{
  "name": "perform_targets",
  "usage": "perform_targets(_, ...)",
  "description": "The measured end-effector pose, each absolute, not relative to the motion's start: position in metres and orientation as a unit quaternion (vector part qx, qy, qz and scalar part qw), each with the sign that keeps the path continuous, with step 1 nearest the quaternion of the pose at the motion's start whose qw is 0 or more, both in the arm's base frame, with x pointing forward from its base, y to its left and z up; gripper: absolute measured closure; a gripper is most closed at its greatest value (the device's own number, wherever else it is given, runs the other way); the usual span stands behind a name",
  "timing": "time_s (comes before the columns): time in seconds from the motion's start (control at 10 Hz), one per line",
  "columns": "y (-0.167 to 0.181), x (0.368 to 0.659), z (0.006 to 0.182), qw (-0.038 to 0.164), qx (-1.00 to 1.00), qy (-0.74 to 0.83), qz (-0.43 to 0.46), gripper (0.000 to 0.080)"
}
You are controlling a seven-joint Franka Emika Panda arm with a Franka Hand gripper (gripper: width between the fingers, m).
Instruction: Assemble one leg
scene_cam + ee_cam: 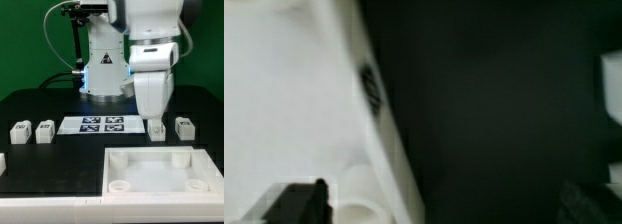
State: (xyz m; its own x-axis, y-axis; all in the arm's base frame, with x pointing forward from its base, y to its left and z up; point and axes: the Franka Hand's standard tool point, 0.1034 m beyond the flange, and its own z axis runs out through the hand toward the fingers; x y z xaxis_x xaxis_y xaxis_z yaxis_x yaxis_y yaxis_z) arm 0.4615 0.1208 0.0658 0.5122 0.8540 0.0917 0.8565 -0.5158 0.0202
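I have the two-finger gripper (152, 116) hanging low over the gap between the tray and the small white block-shaped plastic leg (156, 128). The leg lies on the black table (50, 105), just beyond the far rim of the large white square tray (150, 153) and beside the flat white marker board (103, 124). In the wrist view the dark fingers (295, 205) sit wide apart with nothing between them; I cannot tell whether they touch the leg

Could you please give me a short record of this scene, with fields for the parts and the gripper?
gripper: open, low, between the tray and the leg
leg: lying on table, not gripped
other legs: two at the exterior view's left, one at its right
tray: nearest the camera, no leg fitted
marker board: between the leg groups
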Motion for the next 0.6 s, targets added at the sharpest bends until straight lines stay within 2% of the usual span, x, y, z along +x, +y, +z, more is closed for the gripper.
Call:
perform_targets(0.1, 0.1379, 0.4495, 0.0631, 0.018, -0.892, -0.45, -0.045, 0.0151)
perform_targets(0.2, 0.1437, 0.45, 0.0647, 0.024, -0.917, -0.395, -0.046, 0.0151)
perform_targets(0.5, 0.1432, 0.4497, 0.064, 0.035, -0.96, -0.275, -0.042, 0.0151)
perform_targets(0.6, 0.1464, 0.4473, 0.063, 0.044, -0.98, -0.188, -0.036, 0.0151)
